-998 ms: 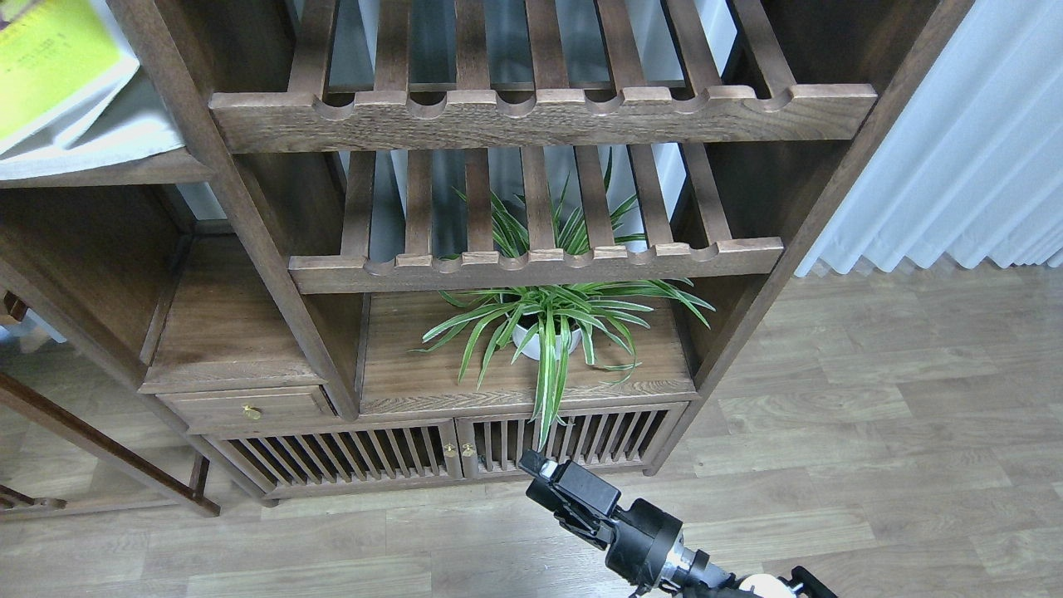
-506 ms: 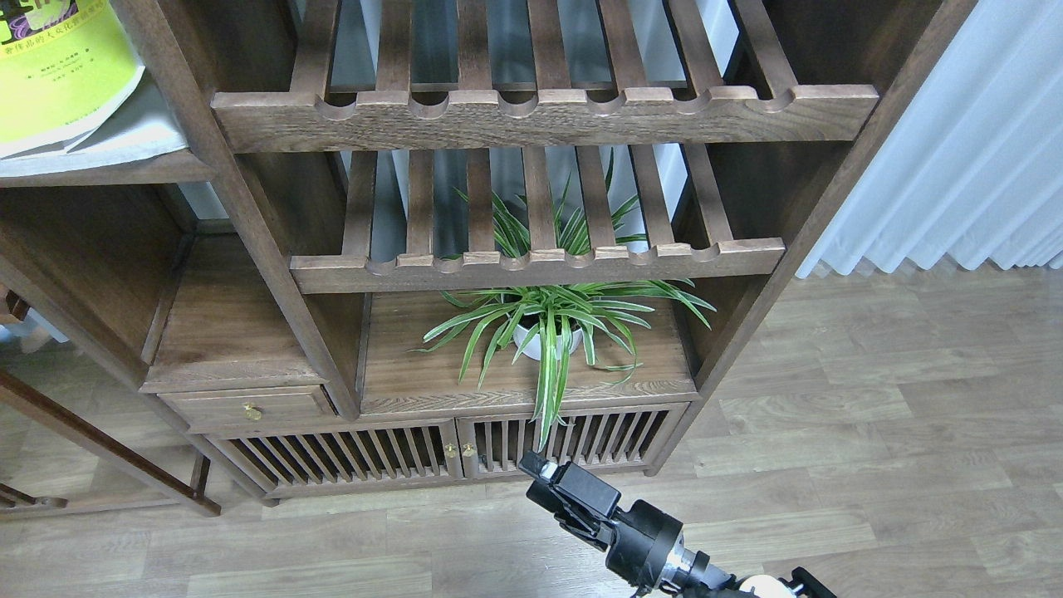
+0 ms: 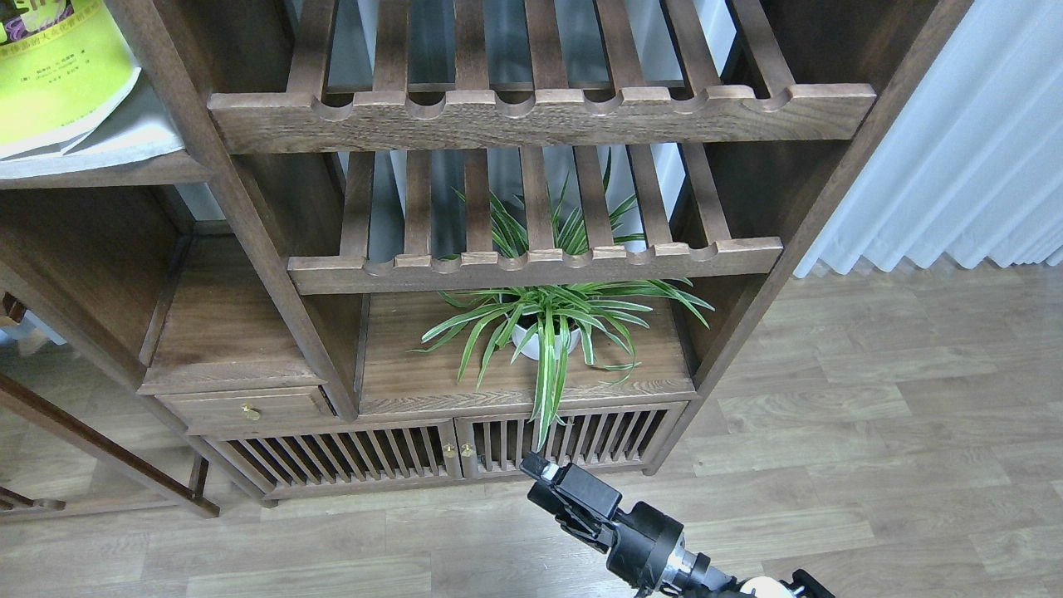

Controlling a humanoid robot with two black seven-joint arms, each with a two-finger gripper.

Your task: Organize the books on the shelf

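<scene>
While the right gripper (image 3: pixel 541 470) hangs low by the cabinet doors, its finger state unclear, the yellow book (image 3: pixel 58 71) rests on the plank shelf (image 3: pixel 108 172), behind its front edge.

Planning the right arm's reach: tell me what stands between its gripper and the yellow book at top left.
The right gripper sits low by the cabinet doors. The yellow book lies on the shelf at upper left. The dark upright post and the slatted racks stand between them.

Yellow book (image 3: pixel 58 75) cropped at top-left corner
</scene>
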